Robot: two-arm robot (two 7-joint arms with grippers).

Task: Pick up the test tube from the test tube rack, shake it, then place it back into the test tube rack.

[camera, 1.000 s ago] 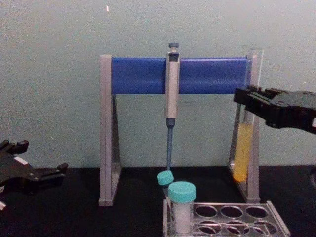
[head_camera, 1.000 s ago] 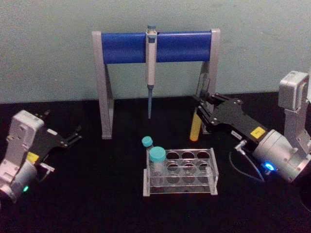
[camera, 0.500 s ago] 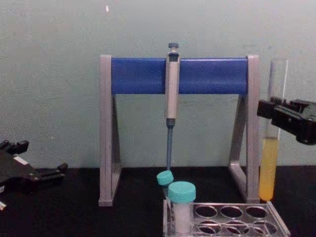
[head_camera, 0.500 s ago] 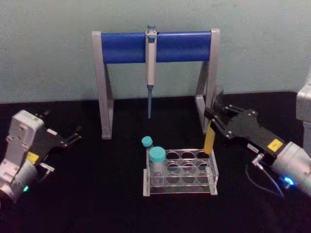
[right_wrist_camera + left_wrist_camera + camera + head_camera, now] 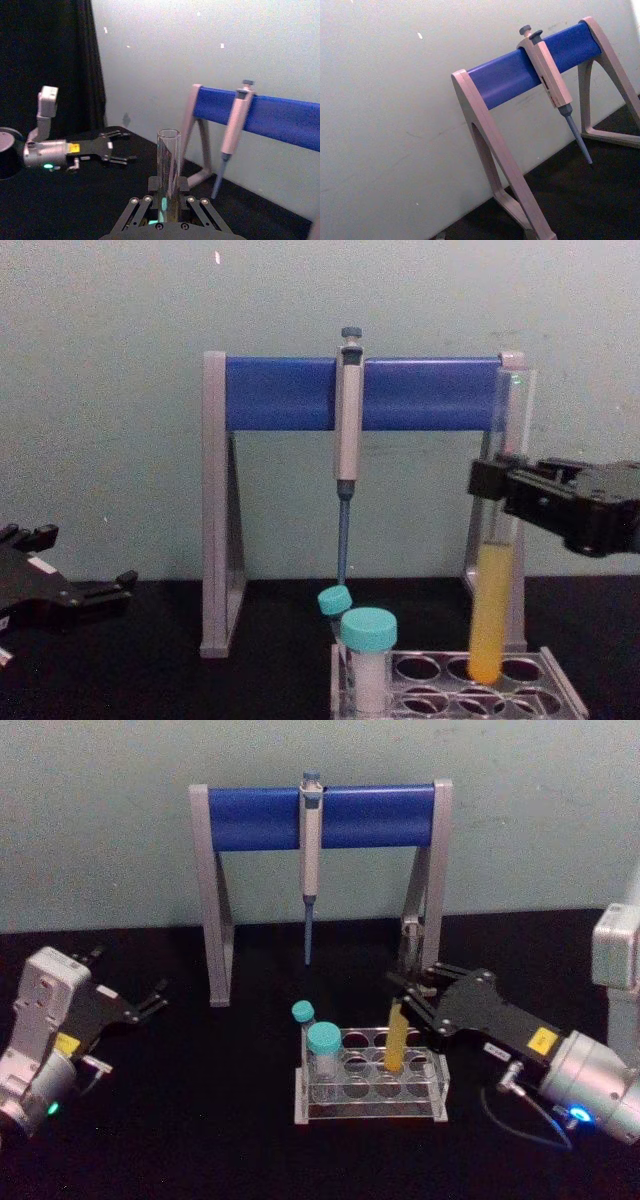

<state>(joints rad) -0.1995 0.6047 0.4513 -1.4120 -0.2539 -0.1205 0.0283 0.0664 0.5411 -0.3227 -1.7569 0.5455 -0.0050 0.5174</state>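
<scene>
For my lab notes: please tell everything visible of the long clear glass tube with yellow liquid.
The long, thin, clear glass test tube is capless, with yellow liquid in its lower part. Nearly upright, slightly tilted, it is clamped at mid-height by the right gripper. Its round bottom reaches the top plate of the clear plastic rack; whether inside a hole is unclear.

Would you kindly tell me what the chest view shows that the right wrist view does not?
Chest view: the rack with the teal-capped vials, and the yellow liquid in the test tube, whose bottom is down at the rack's holes. Right wrist view: the tube's open mouth and the left arm, grey with a green light. Both: the tube held upright by the right gripper, the open left gripper idle at the side, and the pipette hanging on the blue stand.
</scene>
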